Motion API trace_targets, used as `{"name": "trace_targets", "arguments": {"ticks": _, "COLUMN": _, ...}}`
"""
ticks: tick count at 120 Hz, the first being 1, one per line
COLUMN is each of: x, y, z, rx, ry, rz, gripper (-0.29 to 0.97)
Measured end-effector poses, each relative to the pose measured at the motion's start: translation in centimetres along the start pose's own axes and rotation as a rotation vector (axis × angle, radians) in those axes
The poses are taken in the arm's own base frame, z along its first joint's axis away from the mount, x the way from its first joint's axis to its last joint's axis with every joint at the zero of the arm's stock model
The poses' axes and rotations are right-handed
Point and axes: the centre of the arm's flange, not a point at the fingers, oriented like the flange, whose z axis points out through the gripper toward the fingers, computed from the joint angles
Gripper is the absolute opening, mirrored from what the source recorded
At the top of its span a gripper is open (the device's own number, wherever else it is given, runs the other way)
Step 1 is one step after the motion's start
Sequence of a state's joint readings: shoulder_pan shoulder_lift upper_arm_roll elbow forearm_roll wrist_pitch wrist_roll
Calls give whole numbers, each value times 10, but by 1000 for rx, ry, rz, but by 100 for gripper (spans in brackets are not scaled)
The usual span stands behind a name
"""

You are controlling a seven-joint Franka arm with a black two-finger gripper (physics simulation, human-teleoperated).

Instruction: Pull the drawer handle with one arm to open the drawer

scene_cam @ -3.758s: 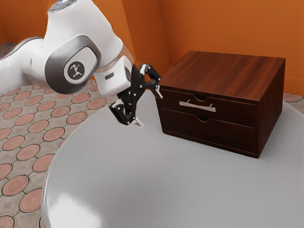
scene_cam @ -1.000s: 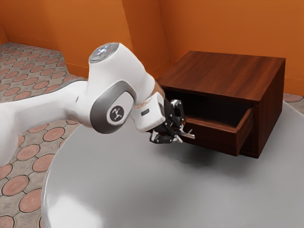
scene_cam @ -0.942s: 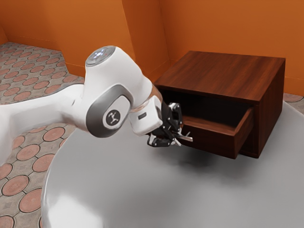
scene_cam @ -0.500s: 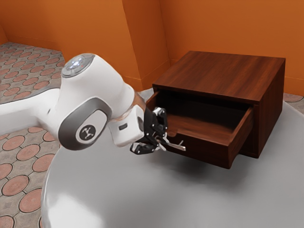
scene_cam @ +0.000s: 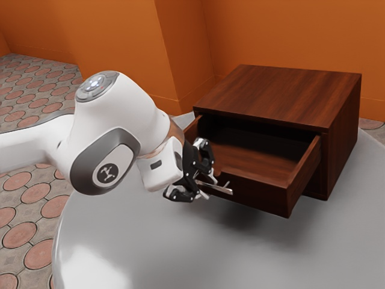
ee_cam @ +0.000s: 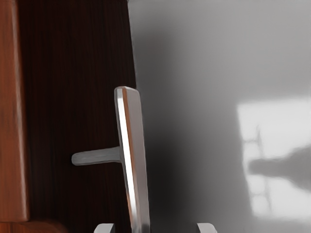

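Observation:
A dark wooden cabinet stands on the round grey table. Its top drawer is pulled far out toward the exterior view's left, and the inside looks empty. A silver bar handle sticks out from the drawer front. My gripper is at that handle, open, its black fingers standing apart on either side of the bar. In the wrist view the handle runs between the two fingertips, nearer one of them and with a gap on both sides.
The cabinet fills the table's back right. Orange walls rise behind it, and a tiled floor lies beyond the table's edge at the exterior view's left. Bare grey tabletop stretches in front of the drawer.
The drawer has slid further out of the cabinet. My arm and gripper have drawn back toward the exterior view's left with the handle.

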State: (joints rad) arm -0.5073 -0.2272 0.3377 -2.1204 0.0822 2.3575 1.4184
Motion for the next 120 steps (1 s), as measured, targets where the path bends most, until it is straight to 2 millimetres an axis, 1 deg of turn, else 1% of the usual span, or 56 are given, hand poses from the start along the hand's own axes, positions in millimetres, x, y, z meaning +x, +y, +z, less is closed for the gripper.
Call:
{"name": "trace_targets", "arguments": {"ticks": 12, "x": 3, "y": 0, "z": -8, "rx": 9, "ry": 6, "rz": -1, "gripper": 22}}
{"name": "trace_targets", "arguments": {"ticks": 22, "x": 8, "y": -1, "z": -27, "rx": 32, "ry": 21, "rz": 3, "gripper": 24}}
{"name": "trace_targets", "arguments": {"ticks": 28, "x": 12, "y": -6, "z": -45, "rx": 51, "ry": 31, "rz": 6, "gripper": 25}}
{"name": "trace_targets", "arguments": {"ticks": 36, "x": 20, "y": -28, "z": -90, "rx": 91, "ry": 47, "rz": 1, "gripper": 27}}
{"name": "trace_targets", "arguments": {"ticks": 39, "x": 17, "y": -34, "z": -105, "rx": 95, "ry": 54, "rz": -14, "gripper": 28}}
{"name": "trace_targets", "arguments": {"ticks": 43, "x": 11, "y": -40, "z": -119, "rx": 88, "ry": 59, "rz": -35, "gripper": 30}}
{"name": "trace_targets", "arguments": {"ticks": 52, "x": -12, "y": -51, "z": -137, "rx": 45, "ry": 56, "rz": -100, "gripper": 40}}
{"name": "trace_targets", "arguments": {"ticks": 58, "x": -31, "y": -66, "z": -148, "rx": 14, "ry": 39, "rz": -149, "gripper": 46}}
{"name": "trace_targets", "arguments": {"ticks": 65, "x": -48, "y": -85, "z": -146, "rx": -44, "ry": 14, "rz": -195, "gripper": 51}}
{"name": "trace_targets", "arguments": {"ticks": 73, "x": -55, "y": -104, "z": -139, "rx": -104, "ry": -14, "rz": -221, "gripper": 56}}
{"name": "trace_targets", "arguments": {"ticks": 77, "x": -58, "y": -110, "z": -133, "rx": -138, "ry": -26, "rz": -230, "gripper": 57}}
{"name": "trace_targets", "arguments": {"ticks": 85, "x": -62, "y": -112, "z": -116, "rx": -211, "ry": -44, "rz": -250, "gripper": 60}}
{"name": "trace_targets", "arguments": {"ticks": 100, "x": -72, "y": -119, "z": -94, "rx": -288, "ry": -78, "rz": -290, "gripper": 64}}
{"name": "trace_targets", "arguments": {"ticks": 106, "x": -75, "y": -118, "z": -89, "rx": -309, "ry": -84, "rz": -301, "gripper": 65}}
{"name": "trace_targets", "arguments": {"ticks": 120, "x": -83, "y": -115, "z": -88, "rx": -338, "ry": -93, "rz": -329, "gripper": 66}}
